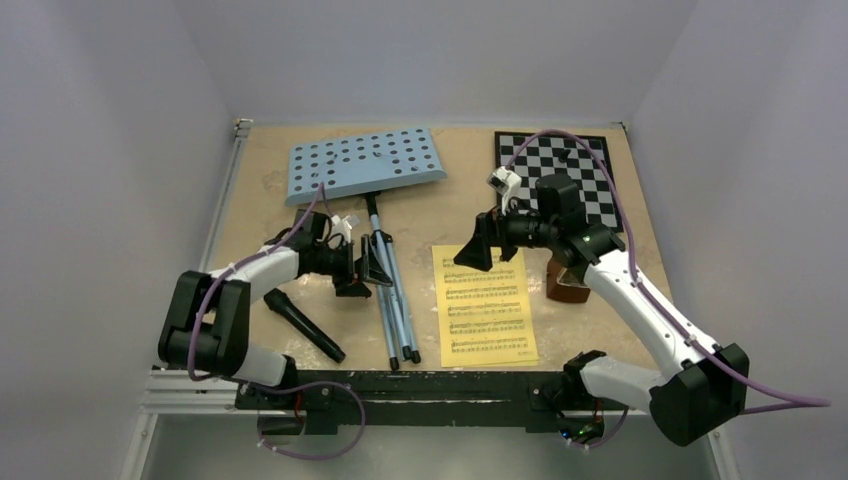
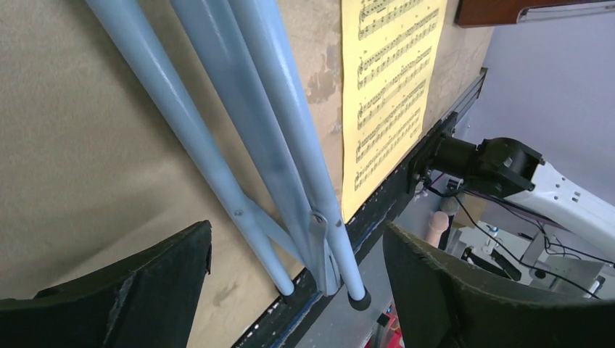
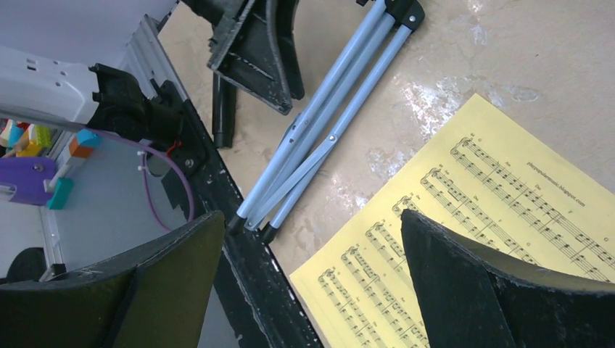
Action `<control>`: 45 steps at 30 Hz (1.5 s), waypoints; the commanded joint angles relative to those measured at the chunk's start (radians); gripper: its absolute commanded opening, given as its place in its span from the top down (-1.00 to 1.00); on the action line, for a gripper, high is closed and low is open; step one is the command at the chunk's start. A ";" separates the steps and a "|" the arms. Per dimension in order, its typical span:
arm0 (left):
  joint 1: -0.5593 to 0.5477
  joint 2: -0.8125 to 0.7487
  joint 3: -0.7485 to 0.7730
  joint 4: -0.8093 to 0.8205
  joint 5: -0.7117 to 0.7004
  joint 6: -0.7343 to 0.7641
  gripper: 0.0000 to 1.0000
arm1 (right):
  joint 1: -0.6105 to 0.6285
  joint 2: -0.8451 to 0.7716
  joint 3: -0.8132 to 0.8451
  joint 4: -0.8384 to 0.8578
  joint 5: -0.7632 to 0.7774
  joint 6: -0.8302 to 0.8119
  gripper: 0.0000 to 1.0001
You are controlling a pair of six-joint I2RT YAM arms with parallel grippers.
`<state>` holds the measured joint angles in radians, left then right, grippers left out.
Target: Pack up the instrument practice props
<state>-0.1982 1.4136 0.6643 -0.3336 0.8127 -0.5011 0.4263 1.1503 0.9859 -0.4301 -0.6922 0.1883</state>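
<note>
Music stand: the light-blue music stand [image 1: 394, 300] lies flat on the bench [image 1: 470, 150]. Its tray [image 1: 365, 165] with holes is at the far left. Its folded legs point to the near edge.
Left claw: the left claw [image 1: 368, 268] is spread wide and holds nothing.
Stand and left claw: the legs lie right beside this claw. In the left wrist view they run through the gap between its two fingers [image 2: 145, 290]. I cannot tell if the claw touches them.
Yellow page: the yellow music page [image 1: 484, 305] lies flat just right of the legs.
Right claw: the right claw [image 1: 476, 247] is spread wide and holds nothing. It hangs over the far end of the page.
Metronome: the small brown metronome [image 1: 566, 285] sits just right of the page, partly hidden under the right arm.
Other things: a chessboard [image 1: 565, 175] lies in the far right corner. A black stick [image 1: 303, 325] lies left of the legs.
</note>
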 commanded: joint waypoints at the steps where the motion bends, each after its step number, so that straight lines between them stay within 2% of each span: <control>1: -0.014 0.107 0.040 0.124 0.042 -0.021 -0.79 | 0.000 -0.041 -0.026 0.030 -0.009 -0.017 -0.93; 6: -0.029 0.247 0.084 0.124 0.051 -0.038 -0.58 | 0.000 -0.032 -0.040 0.039 -0.008 -0.004 -0.94; 9: -0.029 0.298 0.102 0.053 -0.036 0.002 -0.37 | 0.000 -0.018 -0.045 0.050 -0.011 0.019 -0.94; 12: -0.027 0.332 0.108 -0.018 -0.138 0.030 0.03 | 0.000 -0.011 -0.042 0.060 -0.018 0.040 -0.94; 13: -0.027 0.346 0.111 -0.042 -0.172 0.037 0.10 | 0.000 -0.008 -0.038 0.060 -0.019 0.042 -0.93; 17: -0.036 0.405 0.149 -0.107 -0.245 0.055 0.20 | -0.001 0.004 -0.033 0.063 -0.014 0.043 -0.93; 18: -0.042 0.411 0.179 -0.125 -0.260 0.058 0.28 | 0.000 0.008 -0.033 0.065 -0.013 0.044 -0.93; 19: -0.046 0.408 0.195 -0.138 -0.262 0.078 0.43 | -0.001 0.012 -0.033 0.068 -0.013 0.044 -0.93; 21: -0.047 0.379 0.258 -0.170 -0.240 0.138 0.95 | 0.001 0.024 -0.031 0.072 -0.009 0.043 -0.93; 22: -0.047 0.352 0.283 -0.200 -0.243 0.163 1.00 | 0.002 0.031 -0.030 0.077 -0.009 0.042 -0.93; 25: -0.044 0.267 0.338 -0.312 -0.258 0.241 1.00 | 0.010 0.067 -0.016 0.094 -0.006 0.043 -0.93; 30: -0.043 0.270 0.411 -0.577 -0.397 0.428 1.00 | 0.039 0.136 0.047 0.113 -0.004 0.048 -0.92; 33: -0.040 0.267 0.396 -0.609 -0.441 0.463 1.00 | 0.060 0.165 0.076 0.127 0.005 0.051 -0.93; 36: -0.040 0.265 0.380 -0.568 -0.431 0.445 1.00 | 0.091 0.196 0.094 0.151 0.016 0.055 -0.93; 39: -0.036 0.228 0.416 -0.564 -0.370 0.437 0.60 | 0.142 0.236 0.113 0.185 0.017 0.084 -0.93; 43: -0.018 0.053 0.410 -0.543 -0.279 0.403 0.03 | 0.211 0.317 0.148 0.230 0.075 0.209 -0.98; 45: -0.001 -0.026 0.405 -0.541 -0.264 0.386 -0.11 | 0.233 0.370 0.188 0.233 0.113 0.261 -0.98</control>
<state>-0.2276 1.5845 1.0584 -0.8806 0.4854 -0.1085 0.6174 1.4502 1.0908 -0.2611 -0.6529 0.3202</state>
